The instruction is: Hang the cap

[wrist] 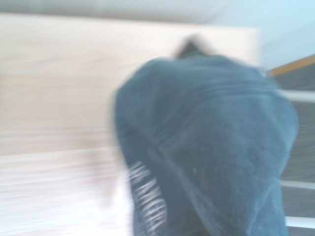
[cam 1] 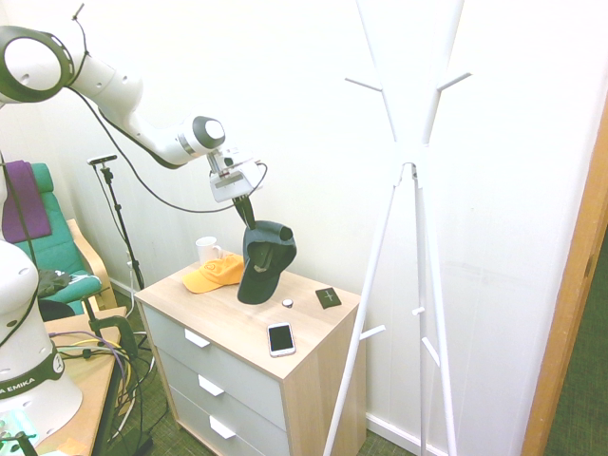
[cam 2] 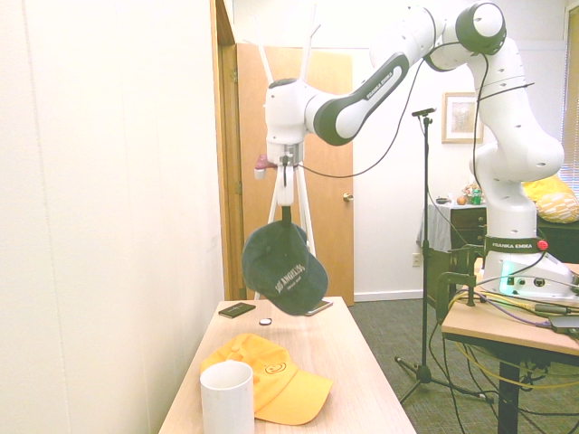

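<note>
The gripper [cam 1: 249, 211] is clamped on the top edge of the cap [cam 1: 265, 261], which hangs straight below it, clear of the dresser top [cam 1: 309, 328]; the orange cap [cam 1: 214, 274] and white mug [cam 1: 207, 250] lie below and behind it; the coat stand [cam 1: 410, 171] rises well apart, off to its side.

An orange-yellow cap [cam 1: 214, 274] and a white mug [cam 1: 208, 250] are seen at the dresser [cam 1: 313, 356] top's back corner, a smartphone [cam 1: 280, 338] near its front edge, and a white coat stand [cam 1: 414, 228] alongside.
</note>
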`<state>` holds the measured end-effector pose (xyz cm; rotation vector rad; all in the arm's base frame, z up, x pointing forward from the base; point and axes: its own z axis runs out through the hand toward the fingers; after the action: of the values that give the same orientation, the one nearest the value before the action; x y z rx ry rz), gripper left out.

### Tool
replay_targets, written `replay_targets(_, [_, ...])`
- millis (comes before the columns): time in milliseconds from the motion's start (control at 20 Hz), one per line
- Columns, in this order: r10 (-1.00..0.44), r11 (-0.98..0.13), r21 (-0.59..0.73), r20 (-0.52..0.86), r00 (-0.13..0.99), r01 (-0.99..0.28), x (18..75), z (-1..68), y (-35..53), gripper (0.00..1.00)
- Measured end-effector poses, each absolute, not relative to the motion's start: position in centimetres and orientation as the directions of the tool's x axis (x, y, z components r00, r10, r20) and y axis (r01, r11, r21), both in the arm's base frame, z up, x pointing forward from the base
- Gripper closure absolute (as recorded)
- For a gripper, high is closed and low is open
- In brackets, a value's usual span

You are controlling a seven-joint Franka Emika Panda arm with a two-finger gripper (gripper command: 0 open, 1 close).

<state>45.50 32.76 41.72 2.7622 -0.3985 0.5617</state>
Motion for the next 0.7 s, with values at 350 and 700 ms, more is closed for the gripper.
replay_targets(350, [-0.27, -0.83, 0.178, 0.702, 0.659, -0.529, 43.0, 59.3, 25.5, 1.0])
replay_targets(700, [-0.163, -0.683, 0.251, 0.863, 0.478, -0.686, 41.6, 68.5, 20.0, 1.0])
